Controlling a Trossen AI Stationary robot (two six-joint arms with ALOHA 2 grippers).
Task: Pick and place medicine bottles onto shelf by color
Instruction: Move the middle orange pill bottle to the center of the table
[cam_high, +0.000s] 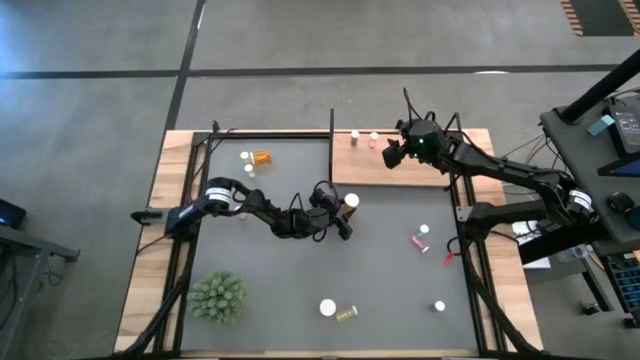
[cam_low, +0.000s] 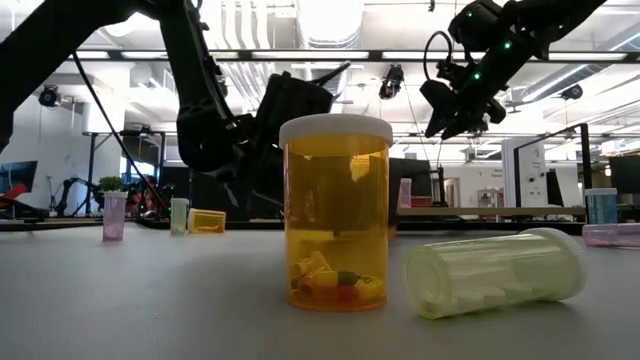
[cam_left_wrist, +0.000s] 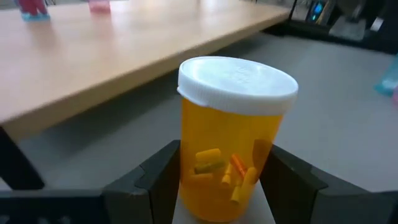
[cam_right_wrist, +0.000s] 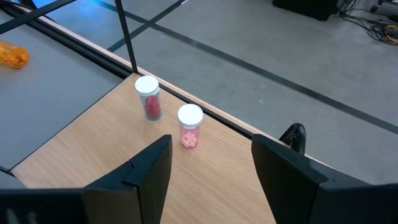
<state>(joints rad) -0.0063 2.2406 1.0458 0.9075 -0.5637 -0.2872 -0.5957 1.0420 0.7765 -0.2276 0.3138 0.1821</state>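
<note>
orange bottle (cam_left_wrist: 233, 140): upright on the dark grey mat (cam_high: 380, 270), just off the shelf's front edge, white cap on; orange and yellow capsules at its bottom
left gripper (cam_left_wrist: 221, 180): fingers either side of that orange bottle, close on its body; firm contact not clear, cannot tell if clamped
shelf (cam_high: 400, 165): light wood board at the mat's far right part, thin black posts
pink-red bottles on shelf (cam_right_wrist: 148, 98): two, upright, side by side near the far edge; the paler one (cam_right_wrist: 189, 126) holds pink pills
right gripper (cam_right_wrist: 208, 165): above the shelf, jaws spread apart, holding nothing
low-view orange bottle (cam_low: 336, 212): upright, close to the camera, mixed capsules inside
yellow-green bottle (cam_low: 495, 272): on its side just beside it, pale tablets inside
other orange bottle (cam_high: 261, 157): lying on the mat's far left, white-capped bottles near it
pink bottle (cam_high: 421, 240): lying on the mat's right side
plant (cam_high: 217, 296): spiky green, near left corner of the mat
</note>
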